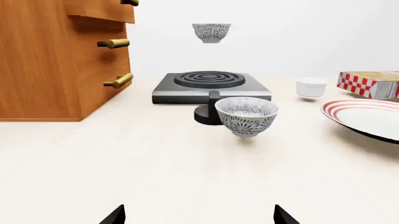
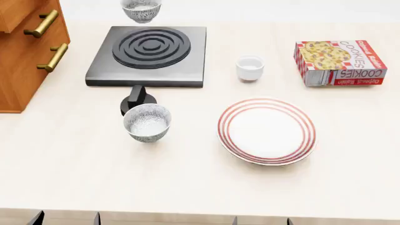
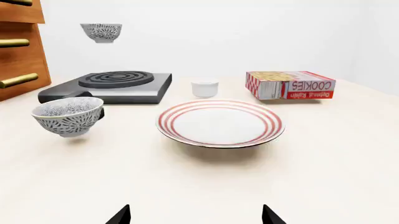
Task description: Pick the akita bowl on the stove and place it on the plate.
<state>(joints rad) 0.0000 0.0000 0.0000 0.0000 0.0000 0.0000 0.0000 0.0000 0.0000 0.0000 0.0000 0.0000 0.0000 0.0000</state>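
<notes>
One akita bowl (image 2: 140, 10), speckled black and white, hangs in the air over the far edge of the stove (image 2: 150, 49) without touching it; the left wrist view shows this bowl (image 1: 210, 32) well above the burner rings (image 1: 209, 78). The red-ringed white plate (image 2: 267, 131) lies empty to the right of the stove. My left gripper (image 1: 199, 217) and right gripper (image 3: 196, 217) hover open near the table's front edge, far from both, with nothing between their fingers.
A second, alike bowl (image 2: 147, 123) stands on the table in front of a round black knob (image 2: 136, 101). A small white cup (image 2: 250, 68) and a cookie box (image 2: 340, 61) sit at the back right. A wooden drawer cabinet (image 2: 25, 42) stands at the left.
</notes>
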